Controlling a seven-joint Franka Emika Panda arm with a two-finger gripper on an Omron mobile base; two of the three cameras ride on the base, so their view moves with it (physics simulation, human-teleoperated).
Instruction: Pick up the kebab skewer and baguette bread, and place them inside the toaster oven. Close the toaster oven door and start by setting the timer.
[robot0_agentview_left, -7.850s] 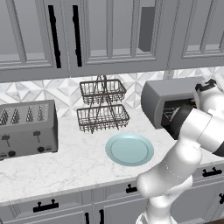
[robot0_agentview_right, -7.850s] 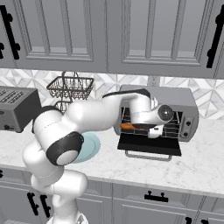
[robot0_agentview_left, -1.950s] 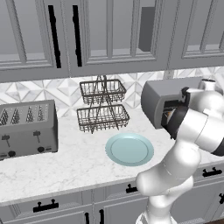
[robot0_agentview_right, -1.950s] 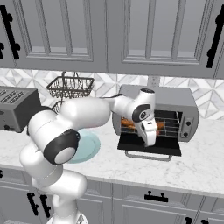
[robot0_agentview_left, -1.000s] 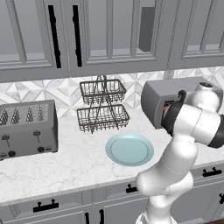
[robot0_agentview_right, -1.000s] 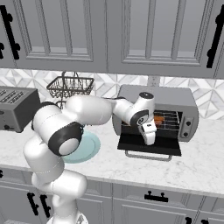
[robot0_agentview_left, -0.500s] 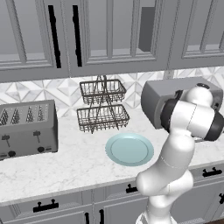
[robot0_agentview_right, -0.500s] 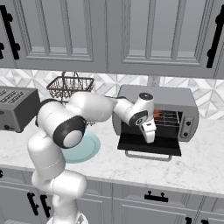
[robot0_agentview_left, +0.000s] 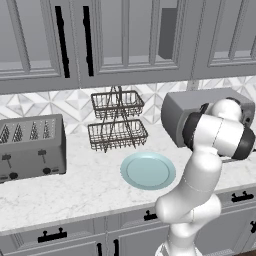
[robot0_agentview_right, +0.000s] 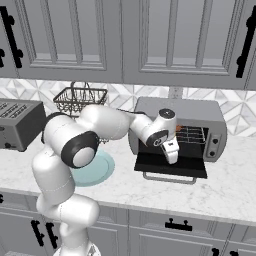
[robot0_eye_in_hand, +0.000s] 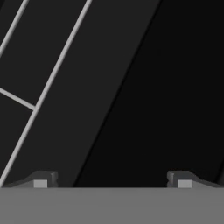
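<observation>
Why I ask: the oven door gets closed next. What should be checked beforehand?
1. Jaws of the gripper open and holding nothing: ok.
2. Gripper outside the toaster oven cavity, above the door: ok.
3. Kebab skewer inside: ok, an orange bit shows on the rack.
4. Baguette inside: cannot tell.
5. No food left on the plate: ok.
6. Door shut: not ok, it lies open and flat.
</observation>
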